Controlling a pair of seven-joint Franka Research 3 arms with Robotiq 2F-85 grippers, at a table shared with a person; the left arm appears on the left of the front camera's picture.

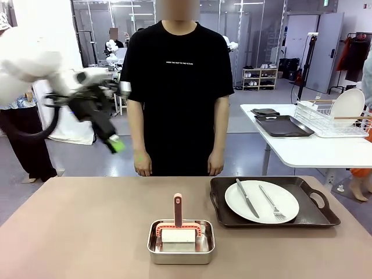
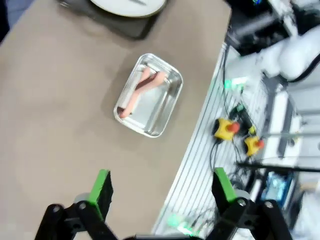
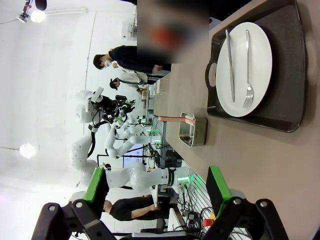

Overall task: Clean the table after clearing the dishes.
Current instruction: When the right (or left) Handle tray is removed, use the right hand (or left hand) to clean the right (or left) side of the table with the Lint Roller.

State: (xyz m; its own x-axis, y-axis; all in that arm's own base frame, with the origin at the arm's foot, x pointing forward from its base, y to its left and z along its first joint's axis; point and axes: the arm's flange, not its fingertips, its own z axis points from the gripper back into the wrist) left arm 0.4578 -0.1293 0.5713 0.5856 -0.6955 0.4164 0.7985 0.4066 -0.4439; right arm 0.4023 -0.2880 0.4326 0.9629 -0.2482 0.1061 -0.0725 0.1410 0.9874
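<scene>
A: Where's the plate [image 1: 261, 201]?
B: On its dark tray [image 1: 317, 218], at the right side of the counter [image 1: 75, 232].
A: And the fingers?
B: The left fingers [image 2: 102, 187] are spread wide, empty, up above the counter. The right fingers [image 3: 95, 184] are spread wide and empty too.

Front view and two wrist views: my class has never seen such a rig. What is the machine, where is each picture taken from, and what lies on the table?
The machine is two white robot arms; the left arm shows in the front view. Each ends in a two-fingered pincer. That view looks across the brown table at a person standing opposite. Each wrist view looks out from one arm's wrist: the left pincer and right pincer are both open and hold nothing. On the table: a steel pan holding a pink-handled roller, and a dark tray with a white plate, knife and fork.
</scene>
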